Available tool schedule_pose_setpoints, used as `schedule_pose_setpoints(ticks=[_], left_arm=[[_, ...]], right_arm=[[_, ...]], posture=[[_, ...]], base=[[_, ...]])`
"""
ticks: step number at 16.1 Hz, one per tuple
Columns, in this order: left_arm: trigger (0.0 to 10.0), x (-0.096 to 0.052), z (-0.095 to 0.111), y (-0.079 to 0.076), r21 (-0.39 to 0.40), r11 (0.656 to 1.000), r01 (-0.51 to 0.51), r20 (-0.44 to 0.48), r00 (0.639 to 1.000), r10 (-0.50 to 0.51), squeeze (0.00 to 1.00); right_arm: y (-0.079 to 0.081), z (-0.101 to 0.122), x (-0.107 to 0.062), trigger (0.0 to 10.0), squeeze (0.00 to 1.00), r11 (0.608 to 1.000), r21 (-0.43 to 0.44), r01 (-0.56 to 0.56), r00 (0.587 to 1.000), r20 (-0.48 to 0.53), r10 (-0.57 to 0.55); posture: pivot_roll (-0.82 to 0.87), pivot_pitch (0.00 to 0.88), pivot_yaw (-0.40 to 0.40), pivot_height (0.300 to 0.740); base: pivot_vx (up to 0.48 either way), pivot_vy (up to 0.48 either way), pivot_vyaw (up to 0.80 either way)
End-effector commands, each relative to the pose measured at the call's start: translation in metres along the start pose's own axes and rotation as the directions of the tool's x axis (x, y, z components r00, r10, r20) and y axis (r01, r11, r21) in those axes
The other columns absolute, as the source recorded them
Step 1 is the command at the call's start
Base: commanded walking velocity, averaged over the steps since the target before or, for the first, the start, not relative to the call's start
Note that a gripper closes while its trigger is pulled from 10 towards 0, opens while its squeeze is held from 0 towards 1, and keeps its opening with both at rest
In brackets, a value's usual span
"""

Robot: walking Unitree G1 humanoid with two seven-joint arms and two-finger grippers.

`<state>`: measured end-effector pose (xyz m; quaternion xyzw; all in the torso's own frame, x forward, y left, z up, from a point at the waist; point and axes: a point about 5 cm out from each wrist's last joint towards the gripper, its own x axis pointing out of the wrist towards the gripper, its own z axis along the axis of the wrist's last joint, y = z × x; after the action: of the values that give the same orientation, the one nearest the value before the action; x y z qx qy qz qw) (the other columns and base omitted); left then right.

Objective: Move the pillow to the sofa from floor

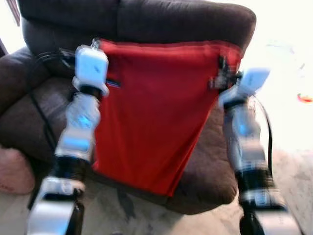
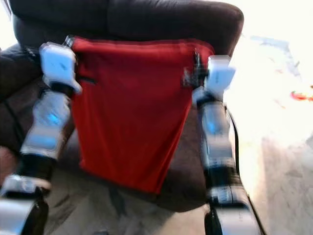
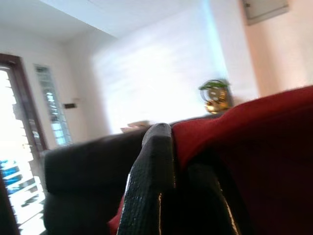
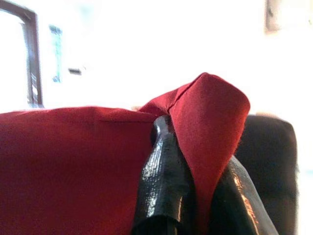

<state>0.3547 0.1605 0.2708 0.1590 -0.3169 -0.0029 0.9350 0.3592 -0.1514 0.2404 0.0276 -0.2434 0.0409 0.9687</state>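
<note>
Pillow (image 1: 156, 112), red and flat, is held up in the air in front of the sofa (image 1: 186, 19), stretched between the 2 silver arms and hanging down to a narrower lower edge above the seat cushion; its upper edge is level with the lower part of the backrest. The sofa is seen as a dark brown upholstered piece with a wide backrest and a rounded arm on the robot's left; a pale marbled floor (image 1: 293, 171) lies below and to the right of it, washed out by strong light. A pinkish cushion (image 1: 14, 169) rests on the floor beside the sofa's left arm. The left tool (image 3: 168, 161) is pressed onto the pillow's upper left corner, red cloth being caught between its 2 black fingers; the right tool (image 4: 195, 161) is clamped on the upper right corner, a fold of red fabric being pinched between its fingers. A small orange object (image 1: 304, 98) is seen on the bright floor at far right, too blurred to identify.
</note>
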Motion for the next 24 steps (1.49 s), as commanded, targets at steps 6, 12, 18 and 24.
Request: schedule_pose_setpoints(ticks=[6, 12, 18, 24], left_arm=[[10.0, 0.023, 0.021, 0.011, -0.005, 1.000, -0.027, 0.101, 0.995, 0.028, 0.00], [10.0, 0.024, 0.016, 0.009, -0.015, 1.000, -0.010, 0.087, 0.996, 0.011, 0.00], [10.0, 0.026, 0.012, 0.009, -0.032, 0.999, 0.019, 0.070, 0.997, -0.017, 0.00], [10.0, 0.009, -0.038, -0.014, -0.047, 0.969, 0.241, -0.193, 0.950, -0.246, 0.00]], right_arm=[[-0.006, 0.036, 0.016, 10.0, 0.00, 1.000, 0.010, 0.027, 0.989, 0.143, -0.028], [-0.007, 0.032, 0.015, 10.0, 0.00, 0.999, 0.012, 0.035, 0.992, 0.125, -0.036], [-0.006, 0.030, 0.014, 10.0, 0.00, 0.999, 0.011, 0.036, 0.993, 0.115, -0.037], [-0.024, -0.007, 0.002, 10.0, 0.00, 0.992, -0.052, 0.113, 0.991, -0.061, -0.116]], posture=[[0.07, 0.000, -0.063, 0.740], [0.07, 0.000, -0.063, 0.740], [0.07, 0.000, -0.060, 0.740], [0.07, 0.000, -0.062, 0.740]], base=[[0.269, 0.000, 0.00], [0.269, 0.000, 0.00], [0.271, 0.000, 0.00], [0.086, 0.000, 0.00]])
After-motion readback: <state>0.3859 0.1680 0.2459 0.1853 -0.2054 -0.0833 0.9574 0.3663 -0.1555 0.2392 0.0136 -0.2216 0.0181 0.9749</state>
